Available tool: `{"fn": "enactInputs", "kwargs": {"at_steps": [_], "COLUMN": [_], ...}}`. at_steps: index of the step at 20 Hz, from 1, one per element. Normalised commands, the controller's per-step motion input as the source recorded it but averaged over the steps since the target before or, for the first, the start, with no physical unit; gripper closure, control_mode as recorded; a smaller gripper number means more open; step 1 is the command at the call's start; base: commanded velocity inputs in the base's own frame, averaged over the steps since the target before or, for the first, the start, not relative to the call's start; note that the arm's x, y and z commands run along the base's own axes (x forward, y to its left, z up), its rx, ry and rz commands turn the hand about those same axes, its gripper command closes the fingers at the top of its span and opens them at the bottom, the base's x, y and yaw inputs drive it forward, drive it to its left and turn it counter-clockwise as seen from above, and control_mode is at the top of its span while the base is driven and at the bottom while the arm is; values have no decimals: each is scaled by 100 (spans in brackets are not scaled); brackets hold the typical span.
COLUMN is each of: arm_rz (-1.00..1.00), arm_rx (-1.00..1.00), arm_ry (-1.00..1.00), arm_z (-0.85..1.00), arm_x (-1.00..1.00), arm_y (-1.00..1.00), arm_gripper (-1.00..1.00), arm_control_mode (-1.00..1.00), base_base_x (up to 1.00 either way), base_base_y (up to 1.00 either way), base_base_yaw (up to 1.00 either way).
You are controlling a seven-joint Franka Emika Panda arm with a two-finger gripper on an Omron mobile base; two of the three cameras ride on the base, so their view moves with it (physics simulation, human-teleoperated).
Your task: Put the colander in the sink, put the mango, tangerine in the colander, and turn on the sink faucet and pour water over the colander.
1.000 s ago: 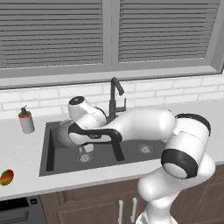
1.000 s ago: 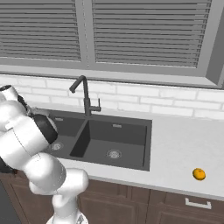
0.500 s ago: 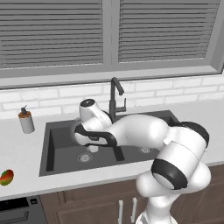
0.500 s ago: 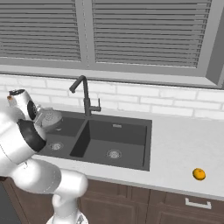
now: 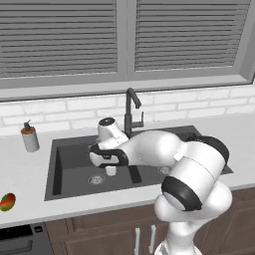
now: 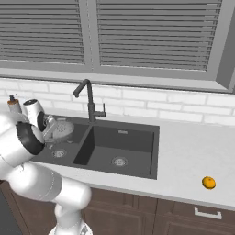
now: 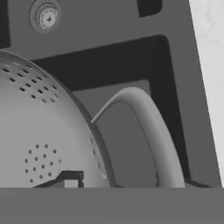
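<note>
Hand view: the colander (image 7: 41,131), a silvery perforated bowl, fills the lower left directly ahead of the hand, its loop handle (image 7: 148,127) arching to the right over the dark floor of the sink (image 7: 109,52); a round silver drain (image 7: 47,16) lies beyond the bowl, at the top of the view. One dark fingertip (image 7: 65,179) shows against the bowl's wall at the bottom edge; the colander appears to be carried there, but whether the jaws pinch its rim or merely stand apart beside it cannot be told. In the right base view the gripper (image 6: 49,128) holds the colander (image 6: 63,130) tilted on edge over the left basin of the sink (image 6: 137,133), above that basin's drain (image 6: 58,153). Compared with one second ago, the hand has travelled from the basin's far-left side toward the divider and the sink faucet (image 5: 131,110), which now stands just behind the wrist in the left base view. Around the hand, the basin walls leave open room on its left and front, while the divider and faucet crowd its right. The mango (image 5: 7,201) lies on the counter well to the hand's left, near the front edge; the tangerine (image 6: 209,182) sits well to its right, past the second basin. A soap dispenser (image 5: 30,138) stands behind the sink's left corner.
</note>
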Motion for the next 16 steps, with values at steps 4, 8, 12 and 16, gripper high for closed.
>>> {"fn": "enactInputs", "kwargs": {"at_steps": [4, 8, 12, 16], "arm_rz": [-22, -19, -16, -15], "arm_rx": [0, 0, 0, 0], "arm_ry": [3, 2, 0, 0], "arm_z": [-34, -34, -30, -26], "arm_x": [21, 23, 22, 17], "arm_y": [1, 10, 23, 40], "arm_gripper": [100, 100, 100, 100], "arm_control_mode": [-100, -100, -100, -100], "base_base_x": [0, 0, 0, 0], "base_base_y": [0, 0, 0, 0], "base_base_yaw": [0, 0, 0, 0]}}
